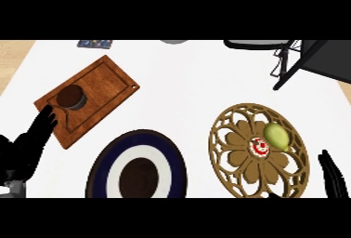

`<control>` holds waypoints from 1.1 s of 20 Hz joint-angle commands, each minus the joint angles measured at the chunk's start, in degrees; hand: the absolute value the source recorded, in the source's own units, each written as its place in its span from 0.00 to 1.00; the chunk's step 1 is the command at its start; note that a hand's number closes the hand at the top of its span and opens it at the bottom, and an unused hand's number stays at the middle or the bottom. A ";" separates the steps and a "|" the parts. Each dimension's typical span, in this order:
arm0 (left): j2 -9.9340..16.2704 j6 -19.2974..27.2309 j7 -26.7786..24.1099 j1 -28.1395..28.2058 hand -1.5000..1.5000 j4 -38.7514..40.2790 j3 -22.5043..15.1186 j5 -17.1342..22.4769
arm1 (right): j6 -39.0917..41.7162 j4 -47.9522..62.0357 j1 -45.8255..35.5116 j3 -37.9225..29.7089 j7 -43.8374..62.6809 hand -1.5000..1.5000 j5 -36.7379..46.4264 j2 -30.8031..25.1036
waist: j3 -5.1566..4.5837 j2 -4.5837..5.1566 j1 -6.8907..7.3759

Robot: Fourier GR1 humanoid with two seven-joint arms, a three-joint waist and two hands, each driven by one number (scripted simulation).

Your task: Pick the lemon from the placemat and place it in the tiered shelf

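A yellow-green lemon (276, 135) lies on the right part of a round, golden openwork placemat (237, 153) with a red and white centre. The black wire tiered shelf (295, 58) stands at the back right, cut off by the view's top edge. My right hand (334, 175) shows at the lower right edge, just right of the placemat, fingers straight and pointing up, apart from the lemon. My left hand (27, 146) rests open at the lower left edge, fingertips by the wooden board's near corner.
A wooden cutting board (103, 88) lies at the left with a small dark bowl (70, 96) on it. A dark blue and white plate (113, 160) with a brown centre sits at the front middle. Small objects peek in at the top edge.
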 commanded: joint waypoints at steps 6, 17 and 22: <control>-1.26 -0.72 -0.79 -0.57 0.50 2.44 -0.11 -0.86 | 13.56 -8.08 -2.14 2.27 28.59 0.00 26.47 -4.85 | 0.14 -0.10 -0.07; -2.08 -3.60 -0.88 -3.20 0.50 5.18 4.22 -2.67 | 23.66 2.46 -18.69 -1.68 33.38 0.00 29.25 -2.19 | 0.32 -0.29 -0.31; -3.77 -2.73 5.67 0.08 0.50 -5.25 3.59 -3.64 | 24.01 6.88 -22.02 -1.77 34.85 0.00 33.04 -0.23 | 0.34 -0.35 -0.09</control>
